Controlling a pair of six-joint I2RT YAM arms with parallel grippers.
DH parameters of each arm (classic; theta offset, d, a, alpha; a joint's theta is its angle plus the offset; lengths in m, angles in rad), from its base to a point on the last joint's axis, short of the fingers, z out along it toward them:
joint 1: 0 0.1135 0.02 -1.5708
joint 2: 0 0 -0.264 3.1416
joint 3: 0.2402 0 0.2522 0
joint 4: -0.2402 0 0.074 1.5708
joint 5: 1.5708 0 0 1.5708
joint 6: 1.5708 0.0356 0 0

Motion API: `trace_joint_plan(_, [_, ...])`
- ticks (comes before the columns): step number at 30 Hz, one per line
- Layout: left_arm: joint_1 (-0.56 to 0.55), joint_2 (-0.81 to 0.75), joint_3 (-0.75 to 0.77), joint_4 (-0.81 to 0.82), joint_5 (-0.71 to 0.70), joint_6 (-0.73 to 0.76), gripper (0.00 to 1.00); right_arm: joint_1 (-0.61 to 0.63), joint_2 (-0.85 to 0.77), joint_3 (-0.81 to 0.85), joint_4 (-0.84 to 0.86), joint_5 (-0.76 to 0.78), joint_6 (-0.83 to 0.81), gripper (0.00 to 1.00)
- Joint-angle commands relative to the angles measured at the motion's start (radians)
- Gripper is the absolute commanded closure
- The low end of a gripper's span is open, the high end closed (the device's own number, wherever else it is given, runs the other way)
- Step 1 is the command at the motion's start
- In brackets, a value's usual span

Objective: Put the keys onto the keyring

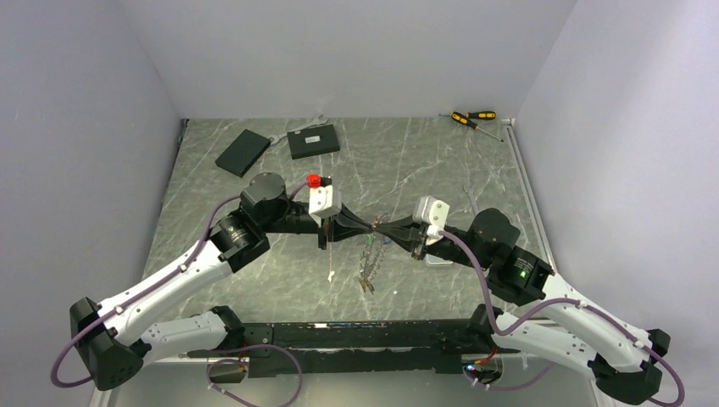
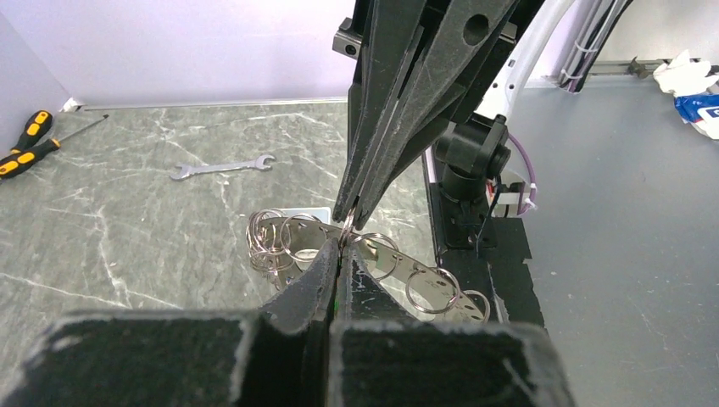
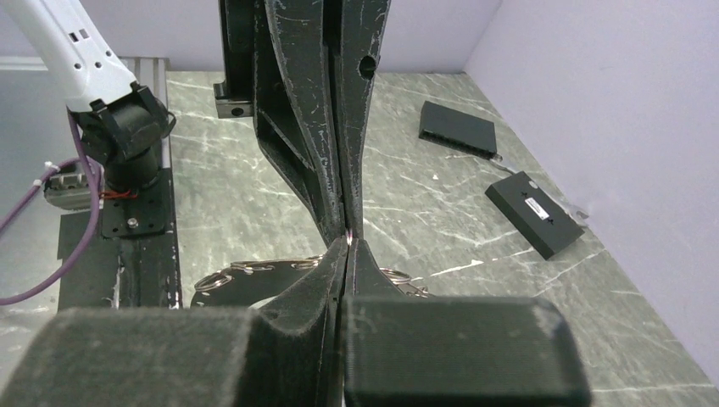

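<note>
My left gripper [image 1: 371,224] and right gripper [image 1: 387,227] meet tip to tip above the table's middle. Both are shut on one small split ring [image 2: 348,227] pinched between their tips. It belongs to the keyring [image 2: 386,259], a perforated metal band carrying several split rings, which hangs just below the fingers. The keyring looks dark in the right wrist view [image 3: 254,284]. Small keys [image 1: 367,267] dangle from it in the top view, their colours too small to tell. A green speck [image 2: 337,303] shows deep between my left fingers.
Two flat black boxes [image 1: 242,152] [image 1: 313,142] lie at the back left, and a wrench at the right. Two yellow-and-black screwdrivers [image 1: 472,119] lie at the back right. A small white scrap [image 1: 331,274] lies near the front.
</note>
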Motion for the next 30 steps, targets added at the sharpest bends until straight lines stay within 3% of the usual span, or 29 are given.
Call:
trace_joint_plan(1, [-0.004, -0.037, -0.006, 0.074, -0.033, -0.009, 1.00, 0.003, 0.000, 0.010, 0.110, -0.030, 0.015, 1.00])
trace_joint_plan(4, [-0.005, -0.035, 0.017, 0.005, -0.051, 0.025, 1.00, 0.003, -0.003, 0.014, 0.090, -0.018, 0.007, 1.00])
trace_joint_plan(10, [-0.005, -0.040, 0.030, -0.058, -0.080, 0.057, 1.00, 0.003, 0.008, 0.036, 0.003, -0.012, -0.007, 0.69])
trace_joint_plan(16, [-0.004, -0.015, 0.071, -0.165, -0.112, 0.119, 1.00, 0.003, 0.033, 0.116, -0.169, 0.038, -0.103, 0.51])
trace_joint_plan(21, [-0.006, 0.000, 0.085, -0.209, -0.128, 0.145, 1.00, 0.003, 0.118, 0.225, -0.331, 0.048, -0.183, 0.48])
trace_joint_plan(30, [-0.005, 0.009, 0.071, -0.204, -0.136, 0.135, 1.00, 0.003, 0.220, 0.283, -0.345, -0.003, -0.223, 0.53])
